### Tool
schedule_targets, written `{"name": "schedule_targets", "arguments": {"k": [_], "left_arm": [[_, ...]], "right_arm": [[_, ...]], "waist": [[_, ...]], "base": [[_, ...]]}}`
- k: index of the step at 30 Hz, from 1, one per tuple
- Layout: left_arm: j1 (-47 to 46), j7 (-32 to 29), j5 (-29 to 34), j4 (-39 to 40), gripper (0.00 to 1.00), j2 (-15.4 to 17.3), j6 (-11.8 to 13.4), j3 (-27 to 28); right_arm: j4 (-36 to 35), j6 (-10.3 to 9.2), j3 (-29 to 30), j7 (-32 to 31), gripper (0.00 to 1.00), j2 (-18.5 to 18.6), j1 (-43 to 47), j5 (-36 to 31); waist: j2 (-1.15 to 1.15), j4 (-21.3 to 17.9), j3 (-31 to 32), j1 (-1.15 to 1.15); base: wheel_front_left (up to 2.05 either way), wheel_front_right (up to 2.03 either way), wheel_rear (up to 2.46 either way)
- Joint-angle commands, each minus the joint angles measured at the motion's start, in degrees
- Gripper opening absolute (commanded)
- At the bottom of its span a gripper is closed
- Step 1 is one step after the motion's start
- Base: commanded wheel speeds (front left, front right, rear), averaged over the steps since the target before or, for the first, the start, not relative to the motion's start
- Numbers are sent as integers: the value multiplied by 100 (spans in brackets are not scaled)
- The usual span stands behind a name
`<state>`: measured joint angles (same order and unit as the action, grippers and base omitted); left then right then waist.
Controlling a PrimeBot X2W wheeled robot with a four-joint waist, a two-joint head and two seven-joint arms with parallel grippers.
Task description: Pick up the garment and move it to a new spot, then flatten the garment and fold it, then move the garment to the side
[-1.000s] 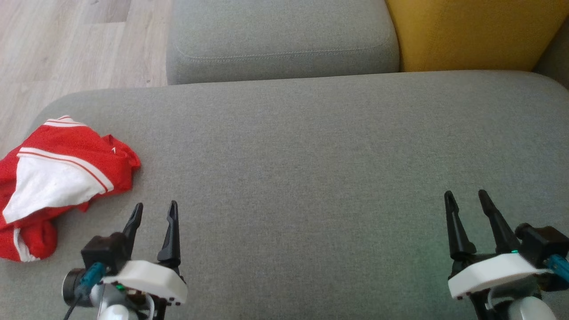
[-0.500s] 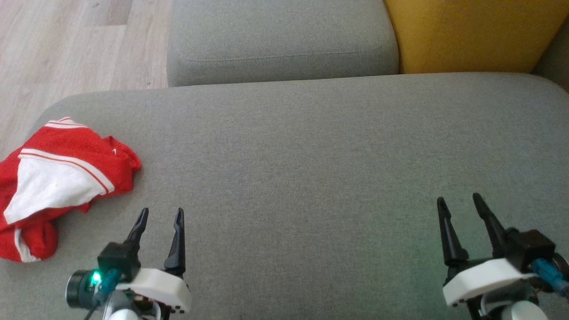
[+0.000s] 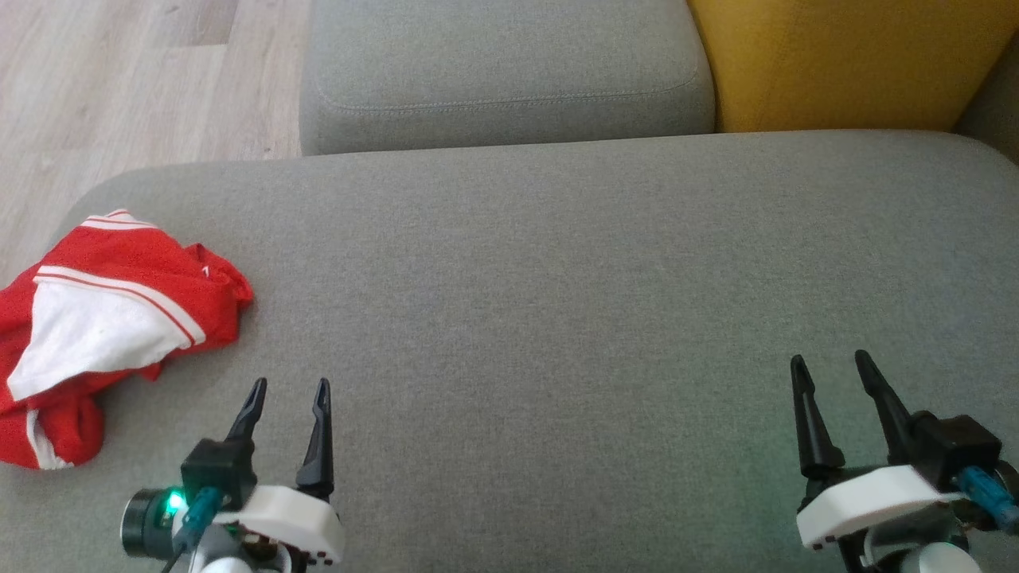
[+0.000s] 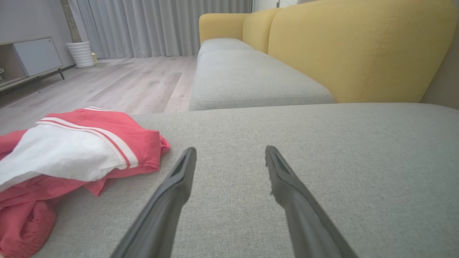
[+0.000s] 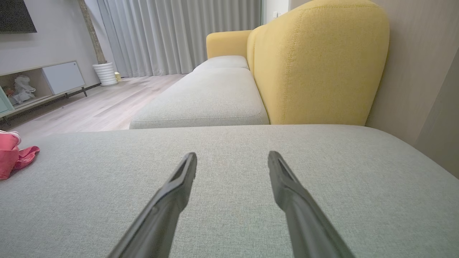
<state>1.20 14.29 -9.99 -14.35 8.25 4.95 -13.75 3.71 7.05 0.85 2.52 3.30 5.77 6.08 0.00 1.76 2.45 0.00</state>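
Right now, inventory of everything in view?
garment: one, red and white, crumpled, near cushion's left edge
near cushion: one, grey, under both grippers
far cushions: two, grey, in a row beyond it
sofa back: one, yellow, beside the far cushions
floor: one, pale wood, left of sofa
curtains: one set, grey, far wall
pot: one, white, by the curtains
cabinet: one, white-fronted, far left
left gripper: one, dark, open, right of the garment
right gripper: one, dark, open, over bare cushion
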Motion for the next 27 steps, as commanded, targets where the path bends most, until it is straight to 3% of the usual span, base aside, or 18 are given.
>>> {"name": "schedule_targets", "arguments": {"k": [1,21,27], "left_arm": [[-169,71,-29,170,100,16,-17,247],[-188,71,9,236,100,-22,24,276],[-295,71,-46,274,100,-79,48,364]], "right_arm": [[-204,44,-88,4,100,28,-127,43],[-269,44,-50,-4,100,-11,-137,21],[-517,44,-139,-48,100,-14,-115,-76]], "waist": [[0,-1,-3,0],[0,80,-26,0],[0,381,-60,0]], "base": [[0,0,0],[0,0,0],[0,0,0]]}}
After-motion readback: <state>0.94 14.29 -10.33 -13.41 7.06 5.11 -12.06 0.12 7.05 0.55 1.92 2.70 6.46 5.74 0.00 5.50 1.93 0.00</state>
